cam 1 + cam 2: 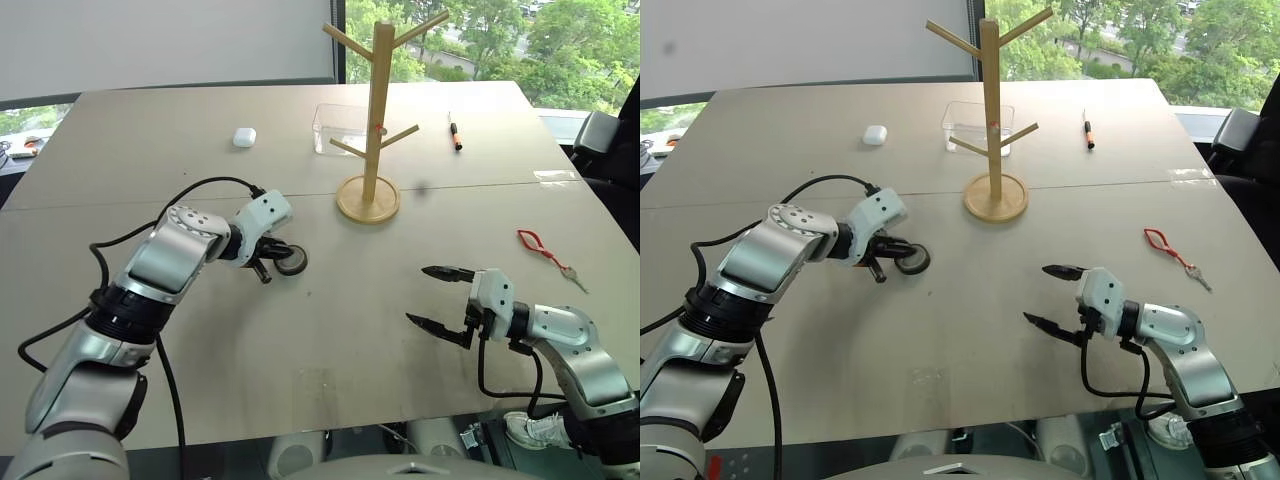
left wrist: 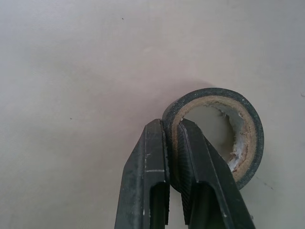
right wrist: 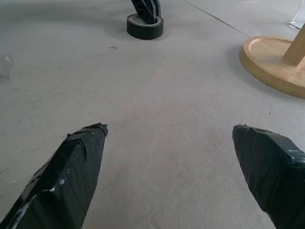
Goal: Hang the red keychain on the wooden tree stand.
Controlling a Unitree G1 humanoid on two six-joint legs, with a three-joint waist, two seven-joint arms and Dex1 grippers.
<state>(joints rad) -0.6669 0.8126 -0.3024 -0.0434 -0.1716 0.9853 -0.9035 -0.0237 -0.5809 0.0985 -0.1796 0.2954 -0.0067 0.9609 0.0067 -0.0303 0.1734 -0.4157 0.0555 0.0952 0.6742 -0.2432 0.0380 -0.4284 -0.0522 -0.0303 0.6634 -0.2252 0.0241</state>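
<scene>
- Task not started: red keychain point(image 1: 541, 250) lies flat on the table point(image 1: 330, 340), far right side, near the table's right edge, key end pointing toward that edge. Nothing hangs on the wooden tree stand point(image 1: 373, 120).
- Left hand point(image 1: 268, 262) clamped on the wall of a black tape roll point(image 1: 291, 260), one finger inside the ring, one outside; roll rests on the table. Not a task item.
- Right hand point(image 1: 437, 297) empty, fingers spread wide, low over the table, keychain behind it to the right.
- Left to do: reach keychain, pick it up, carry to stand, loop over a peg.
- Room: bare table between right hand, keychain and stand. Clear box point(image 1: 341, 128), pen point(image 1: 454, 131) and white case point(image 1: 244, 137) sit beyond, off the path. Keychain close to the edge, so judged risk of nudging it off.
</scene>
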